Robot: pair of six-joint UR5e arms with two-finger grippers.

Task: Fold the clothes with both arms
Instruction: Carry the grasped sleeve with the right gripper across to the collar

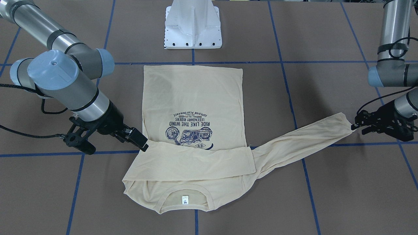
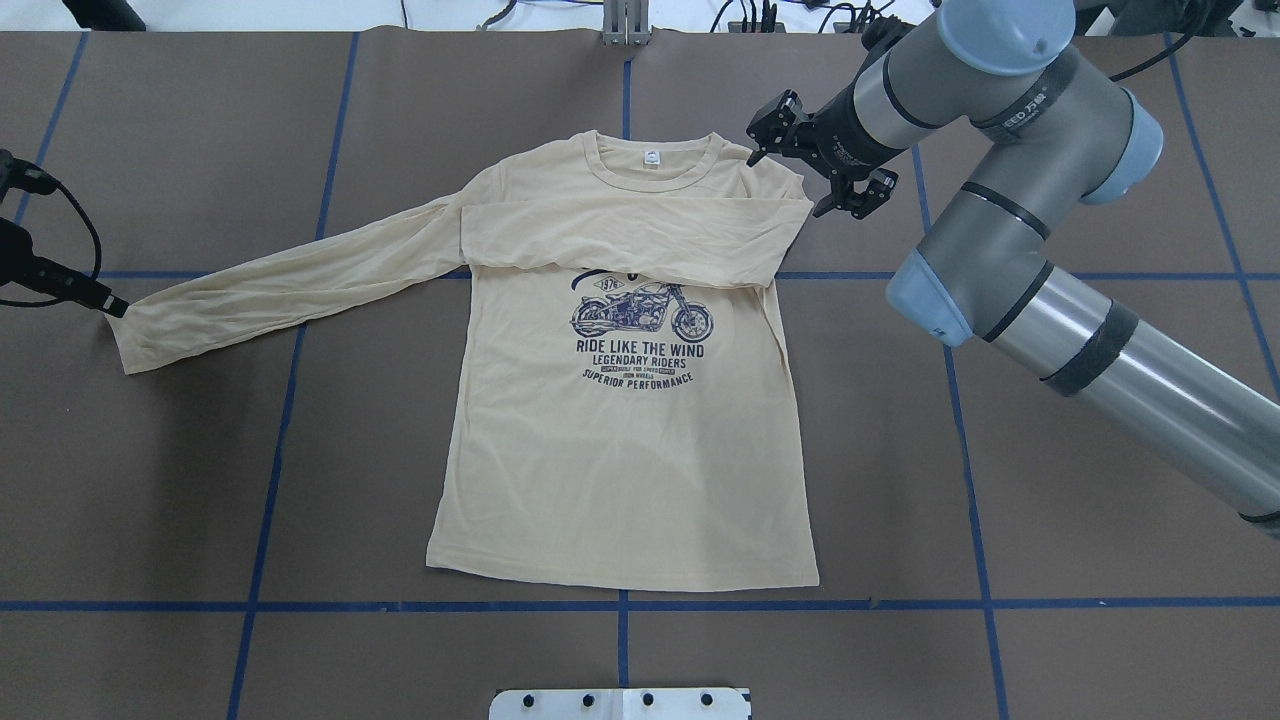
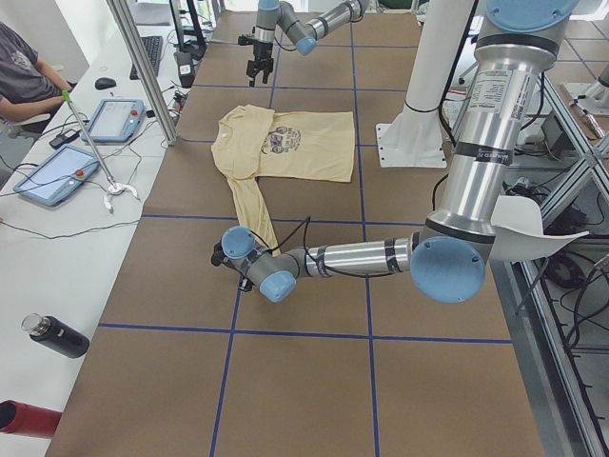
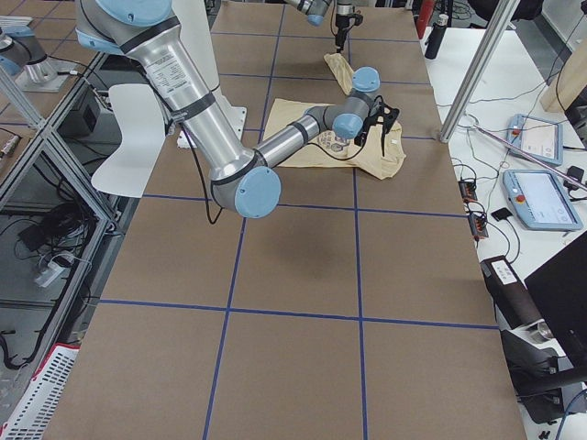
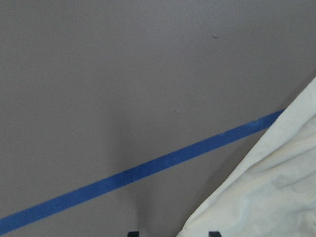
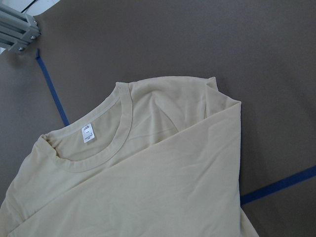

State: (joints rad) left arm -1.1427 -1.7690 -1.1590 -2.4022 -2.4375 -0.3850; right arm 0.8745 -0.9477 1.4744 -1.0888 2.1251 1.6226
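The T-shirt (image 2: 620, 480) lies flat on the surface (image 2: 150, 500). It is soft, thin and light. Your right tool (image 2: 795, 180) is open by the shoulder, left tool (image 1: 356, 125) half open at the sleeve end. Pinch there.

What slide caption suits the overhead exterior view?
One sleeve folded across the T-shirt; left gripper at the other cuff.

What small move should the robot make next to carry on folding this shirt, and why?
Probably close the left claw on the cuff of the outstretched sleeve and lift it. The other sleeve already lies folded across the T-shirt, while this one lies straight out, its cuff at the half-open claw.
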